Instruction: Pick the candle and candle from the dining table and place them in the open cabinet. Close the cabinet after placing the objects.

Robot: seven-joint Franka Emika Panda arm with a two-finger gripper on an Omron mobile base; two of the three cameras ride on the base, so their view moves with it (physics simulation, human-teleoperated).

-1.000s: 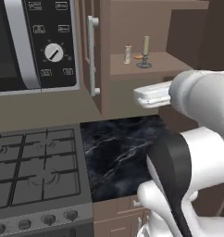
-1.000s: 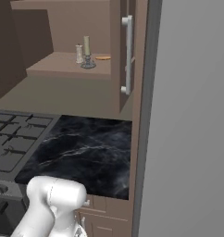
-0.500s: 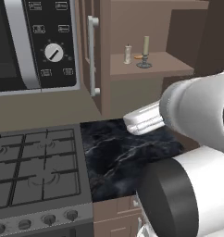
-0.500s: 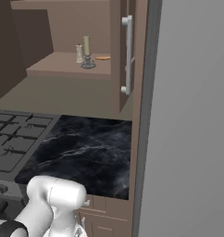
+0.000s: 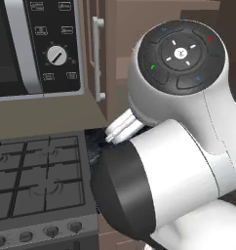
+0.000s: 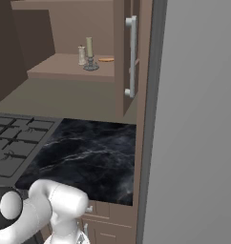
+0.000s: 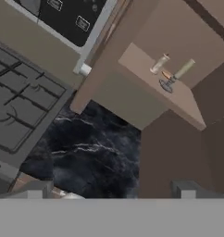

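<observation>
- Jaws are standing fully apart and I am holding nothing in them; in the hand view the two finger tips (image 7: 188, 189) are rising at the bottom with bare space between, touching nothing.
- I am seeing both candles on the shelf (image 6: 65, 66) inside the open cabinet (image 6: 118, 57): the slim stick candle (image 6: 89, 47) upright on its grey dish (image 6: 91, 67), and the short stub (image 6: 81, 55) just beside it, upright too.
- Something small and orange (image 6: 106, 59) is lying near them on the same shelf; I cannot tell what it is.
- I am judging that the placing is done and that closing the cabinet is what is left.
- I am reading the door as stiff and light on its hinges; the long silver bar handle (image 6: 131, 56) is the place to take it, or a flat push on the door's panel.
- The handle looks smooth, so a pinch could slip; hooking behind the bar should hold better.
- I am treating the candles as light and easy to tip, so the door should swing gently.
- Below, the black marble counter (image 6: 89, 157) is lying beside the stove (image 5: 37, 176), and the microwave (image 5: 37, 44) is hanging left of the cabinet.
</observation>
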